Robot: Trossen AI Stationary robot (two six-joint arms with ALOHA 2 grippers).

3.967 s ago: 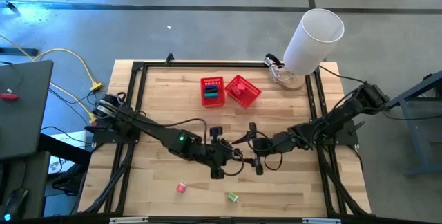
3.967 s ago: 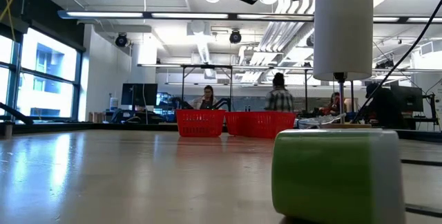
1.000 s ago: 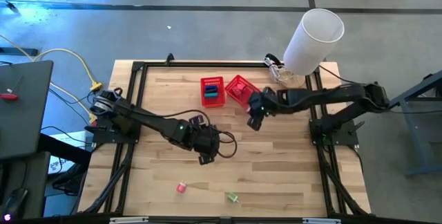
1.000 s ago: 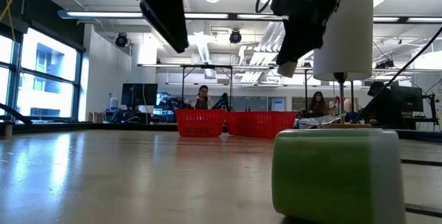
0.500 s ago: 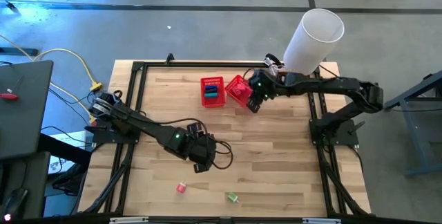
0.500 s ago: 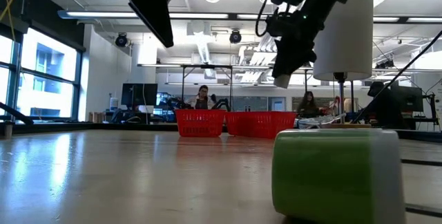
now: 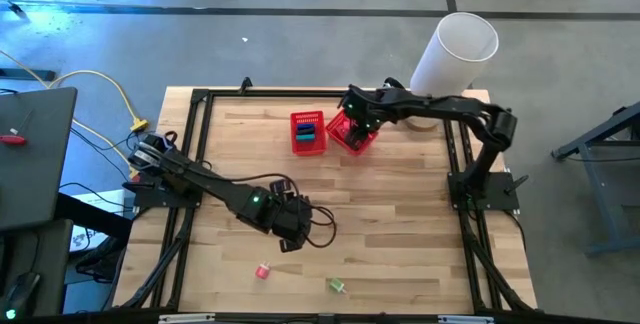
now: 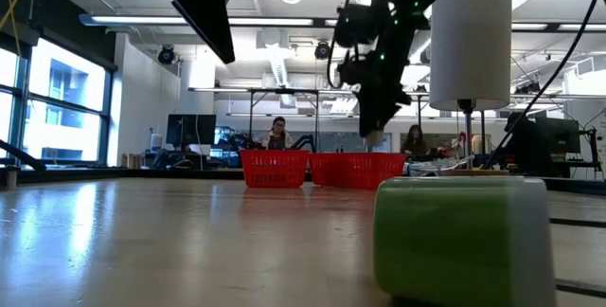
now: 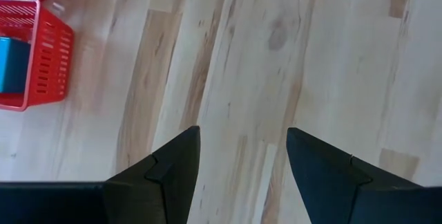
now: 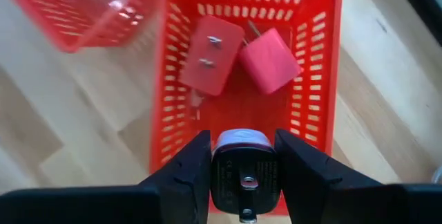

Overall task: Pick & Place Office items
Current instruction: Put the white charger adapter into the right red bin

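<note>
Right hand (image 10: 240, 182) is clamped on a black plug-like block (image 10: 242, 172) with a whitish top edge, hanging directly over the tilted red mesh basket (image 7: 352, 131) at the bench's far side. Inside that basket, just ahead of the hand, lie two red blocks (image 10: 210, 54) side by side. At its 9 o'clock, seen from above, a second red basket (image 7: 308, 132) holds teal and dark items. Left hand (image 9: 242, 175) hovers over bare wood near the bench's (image 7: 400, 214) middle, fingers apart, holding nothing. Toward 6 o'clock on the bench sit a pink item (image 7: 262, 272) and a green item (image 7: 336, 285). A white cylinder (image 7: 452, 56) stands at the far right corner. Behind the bench is an office with seated people.
</note>
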